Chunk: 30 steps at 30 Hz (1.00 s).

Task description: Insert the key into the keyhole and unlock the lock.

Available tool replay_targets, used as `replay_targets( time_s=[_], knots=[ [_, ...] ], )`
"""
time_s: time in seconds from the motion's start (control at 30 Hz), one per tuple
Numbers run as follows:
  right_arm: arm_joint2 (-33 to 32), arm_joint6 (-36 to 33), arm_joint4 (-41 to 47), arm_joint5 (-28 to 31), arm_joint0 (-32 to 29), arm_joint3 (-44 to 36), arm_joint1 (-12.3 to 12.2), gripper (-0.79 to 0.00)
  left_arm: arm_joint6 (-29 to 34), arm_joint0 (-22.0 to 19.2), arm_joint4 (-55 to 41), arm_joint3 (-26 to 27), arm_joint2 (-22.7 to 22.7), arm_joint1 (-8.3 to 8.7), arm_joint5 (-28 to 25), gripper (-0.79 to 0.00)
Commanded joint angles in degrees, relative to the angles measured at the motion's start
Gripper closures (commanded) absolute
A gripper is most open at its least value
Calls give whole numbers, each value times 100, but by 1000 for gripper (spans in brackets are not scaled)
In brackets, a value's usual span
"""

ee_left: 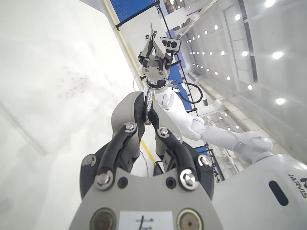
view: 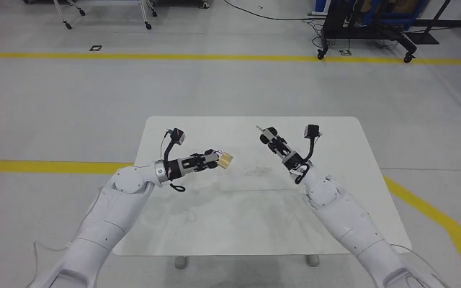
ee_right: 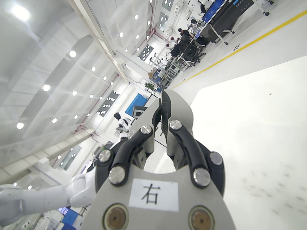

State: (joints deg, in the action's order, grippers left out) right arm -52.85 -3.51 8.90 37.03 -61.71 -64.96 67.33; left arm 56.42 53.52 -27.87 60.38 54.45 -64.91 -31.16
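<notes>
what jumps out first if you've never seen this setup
The brass lock stands out, clamped in the left tool above the middle of the white table. A gap away, the right tool pinches a thin key, held clear of the lock and not yet in the keyhole.

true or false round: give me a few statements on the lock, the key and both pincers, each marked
1. The left pincer holds the lock above the table. True.
2. The right pincer is shut on the key. True.
3. The key sits in the keyhole. False: key and lock are apart, with a gap of bare table showing between them in the top view.
4. The left pincer is open and empty. False: it is shut on the lock.
</notes>
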Motion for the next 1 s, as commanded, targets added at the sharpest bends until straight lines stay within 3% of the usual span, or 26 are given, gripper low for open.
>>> replay_targets(
  time_s=[0.0,0.37,0.97],
  knots=[
    [208,273,148,-32,94,113,141,0,92,-60,-300,-193,-79,-68,-67,0],
    [784,325,225,221,489,753,604,0,486,-364,-813,-847,-284,-286,-142,0],
    [732,-789,639,706,404,738,803,0,571,-564,-914,-1329,-334,-480,-38,0]
  ],
)
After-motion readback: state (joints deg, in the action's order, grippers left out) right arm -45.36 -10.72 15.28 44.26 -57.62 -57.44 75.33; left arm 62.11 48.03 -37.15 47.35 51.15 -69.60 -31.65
